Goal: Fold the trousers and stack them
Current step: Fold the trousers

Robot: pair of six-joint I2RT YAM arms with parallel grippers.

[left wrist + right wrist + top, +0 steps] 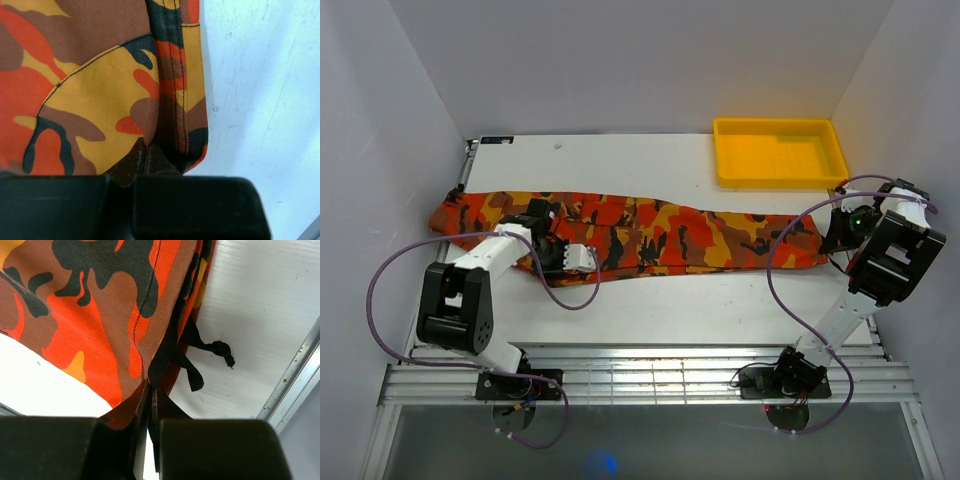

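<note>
The camouflage trousers [670, 235] lie stretched out in a long band across the table, waist at the left and leg ends at the right. My left gripper [552, 255] sits at the band's near edge toward the left. In the left wrist view it [142, 167] is shut on a pinch of the trousers [100, 90] by a seam. My right gripper [838, 238] is at the band's right end. In the right wrist view it [150, 390] is shut on the edge of the trousers [100, 315], next to a black drawstring [210, 347].
A yellow plastic tray [732, 181] stands at the back right of the white table [720, 300]. A metal rail [295, 380] runs along the table's right edge close to my right gripper. White walls enclose the left, back and right.
</note>
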